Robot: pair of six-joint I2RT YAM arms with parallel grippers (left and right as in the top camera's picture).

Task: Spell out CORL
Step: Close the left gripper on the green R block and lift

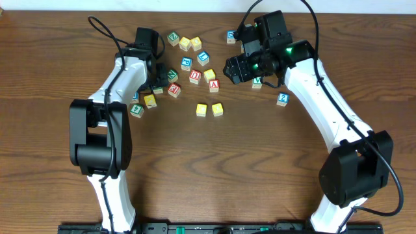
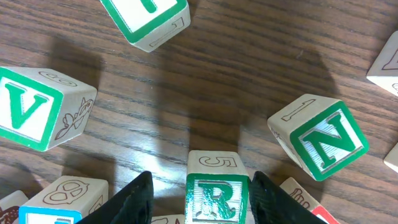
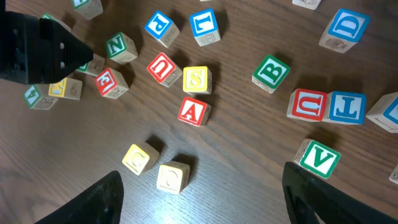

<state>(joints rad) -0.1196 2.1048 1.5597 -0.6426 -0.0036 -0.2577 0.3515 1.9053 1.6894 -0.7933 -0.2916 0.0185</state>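
R block (image 2: 216, 200): at 6 o'clock of left wrist view, inside left gripper (image 2: 200, 182), jaws narrow, not clamped yet.
Handling: likely light, stiff, smooth wood; grip on flat side faces.
Neighbours: N block (image 2: 323, 144) at 2 o'clock, V block (image 2: 31, 109) at 10 o'clock.
Room: bare table (image 2: 205, 81) at 12 o'clock.
Right gripper (image 3: 202, 180): wide, empty.

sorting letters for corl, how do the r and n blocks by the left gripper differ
R block sits inside the open left gripper; N block lies free. R faces the camera squarely; N is turned askew. R's upper face shows 5, N's shows 1. Both carry green letters.
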